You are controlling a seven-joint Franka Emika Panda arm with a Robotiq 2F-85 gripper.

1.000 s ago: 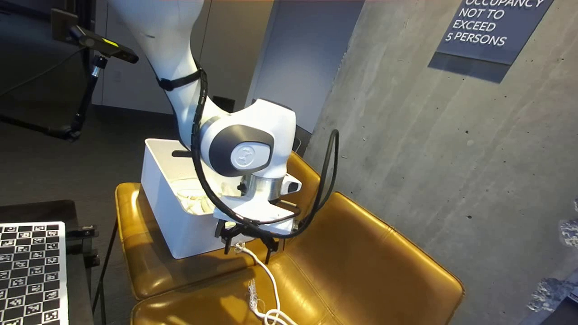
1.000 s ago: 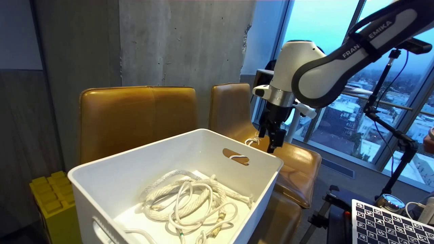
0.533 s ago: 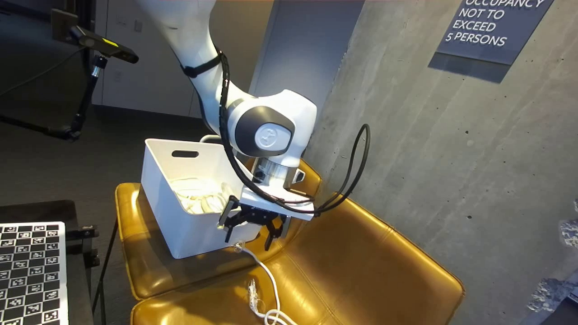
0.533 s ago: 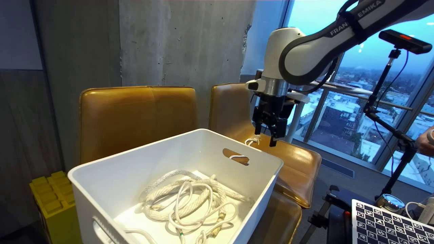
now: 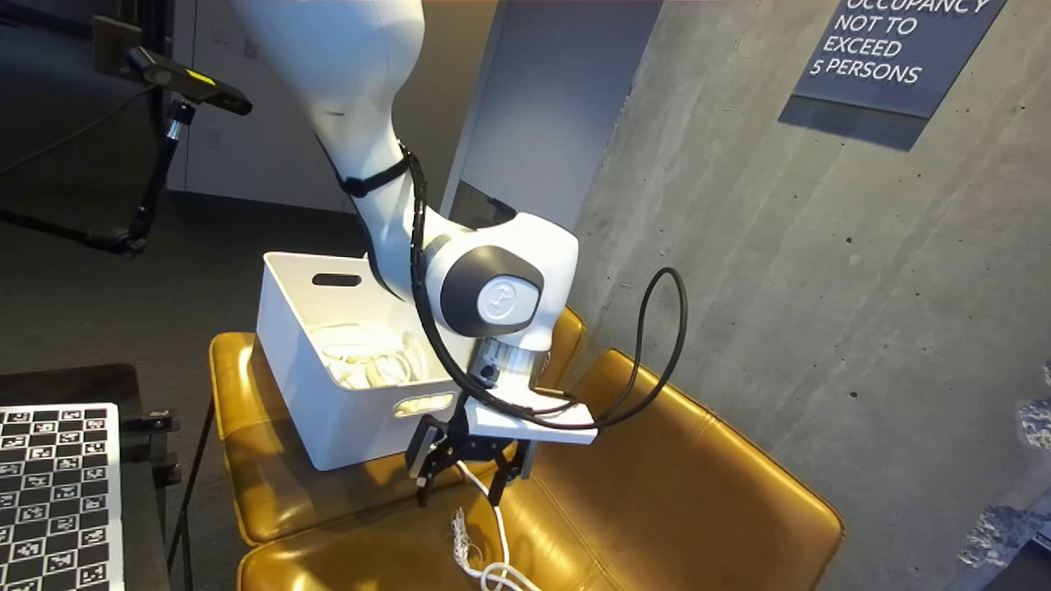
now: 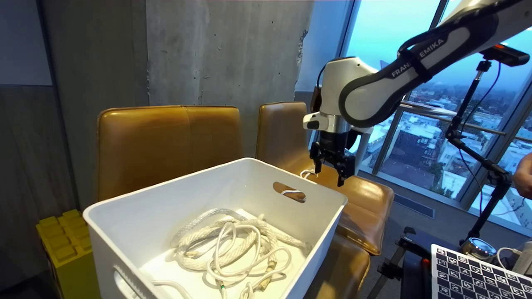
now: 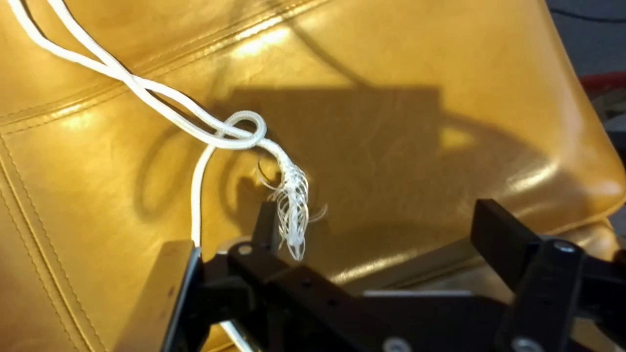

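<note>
Wrist view, entry one: your gripper (image 7: 375,210), and its condition?

One, mine. Black fingers (image 7: 506,239), a pair, spread well apart; nothing clamped. It hangs above the tan leather chair (image 5: 714,484).

Entry two: the white rope (image 7: 215,141), and its place?

One, thin, lying on that chair under my gripper, loosely looped and crossed over itself. Frayed end (image 7: 293,200), one, showing between my fingers in the wrist view, nearer to one of them; no contact that I can make out.

Entry three: containers nearby?

White bin (image 5: 296,369), one, standing on the neighbouring chair (image 5: 279,484), listed in both exterior views. Contents: pale ropes (image 6: 266,230), several, thick and thin, in a loose tangle.

Entry four: work done, work outstanding?

Done, as I judge it: my gripper set over the white rope, fingers spread to receive it. Outstanding: the hold itself, not yet made, and all handling after that. White rope outside the bin, unheld. I would mark the stage as early.

Anything uncertified?

One length passes behind my gripper; where it finishes, I cannot say.
</note>
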